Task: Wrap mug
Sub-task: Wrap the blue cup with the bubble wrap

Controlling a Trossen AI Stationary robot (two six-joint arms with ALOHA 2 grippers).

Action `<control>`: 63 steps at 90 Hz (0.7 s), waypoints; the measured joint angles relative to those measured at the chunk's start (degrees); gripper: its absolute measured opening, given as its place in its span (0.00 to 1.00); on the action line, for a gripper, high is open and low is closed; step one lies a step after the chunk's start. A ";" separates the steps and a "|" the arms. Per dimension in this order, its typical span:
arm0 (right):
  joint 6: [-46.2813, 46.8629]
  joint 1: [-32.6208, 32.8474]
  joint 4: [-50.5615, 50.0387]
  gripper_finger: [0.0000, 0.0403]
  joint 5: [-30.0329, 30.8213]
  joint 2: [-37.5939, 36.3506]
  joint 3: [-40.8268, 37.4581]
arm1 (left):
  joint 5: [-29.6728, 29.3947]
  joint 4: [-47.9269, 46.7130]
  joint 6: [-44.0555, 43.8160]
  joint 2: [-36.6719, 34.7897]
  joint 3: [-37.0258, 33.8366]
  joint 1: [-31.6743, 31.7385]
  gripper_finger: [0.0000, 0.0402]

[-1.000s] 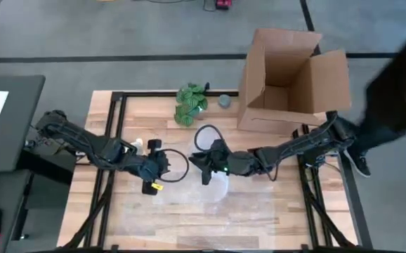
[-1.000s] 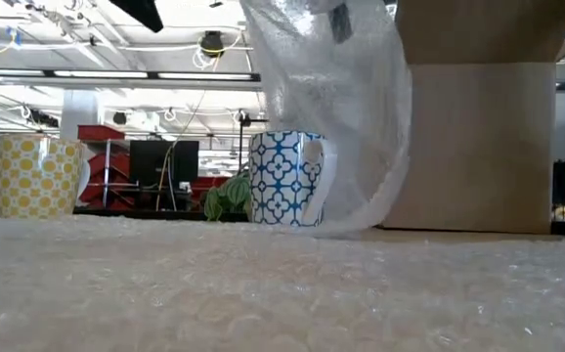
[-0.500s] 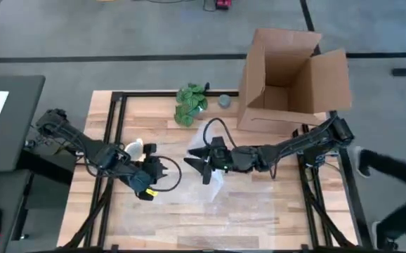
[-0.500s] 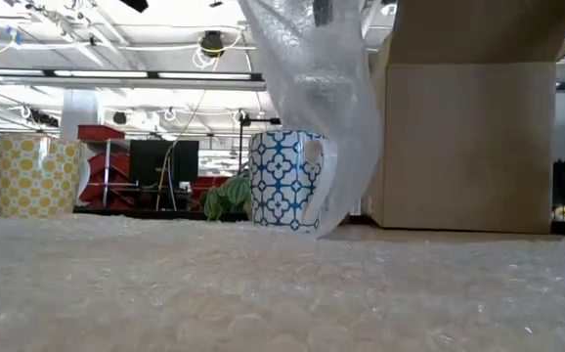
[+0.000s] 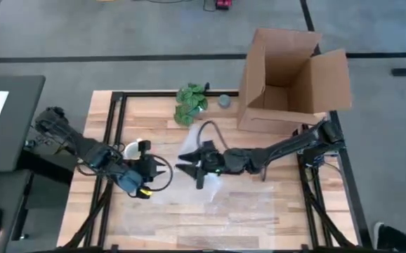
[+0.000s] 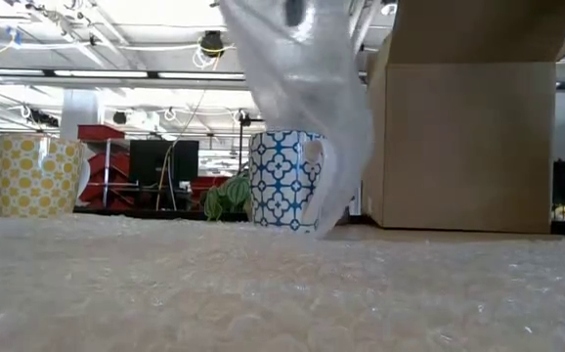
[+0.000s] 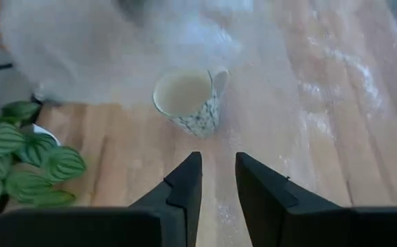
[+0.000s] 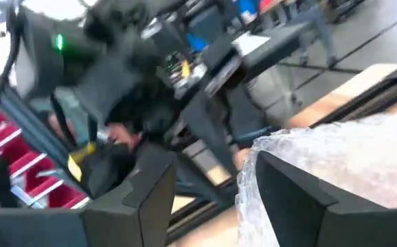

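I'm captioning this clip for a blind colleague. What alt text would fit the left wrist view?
A white mug with a blue pattern stands upright on the wooden table, just ahead of the left gripper, whose two dark fingers are open and empty. A sheet of clear bubble wrap lies behind the mug, and a green leafy plant sits off to one side.
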 joint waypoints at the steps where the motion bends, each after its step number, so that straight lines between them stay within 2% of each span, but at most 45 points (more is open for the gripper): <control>1: -0.17 -0.03 -0.43 0.48 -0.28 0.43 0.48 | -0.18 -0.03 -0.04 -0.14 0.00 -0.07 0.18; 35: -0.78 -2.38 -14.56 0.58 -10.35 13.04 14.57 | -4.34 -0.61 -2.03 -3.80 0.00 -4.36 0.18; 49: 0.10 -3.46 -15.80 0.64 -13.92 16.07 16.50 | -4.73 -0.79 -2.98 -3.77 0.00 -5.37 0.18; 63: 0.64 -4.72 -17.65 0.65 -17.28 16.61 16.68 | -4.75 -0.81 -3.65 -3.77 0.00 -6.27 0.18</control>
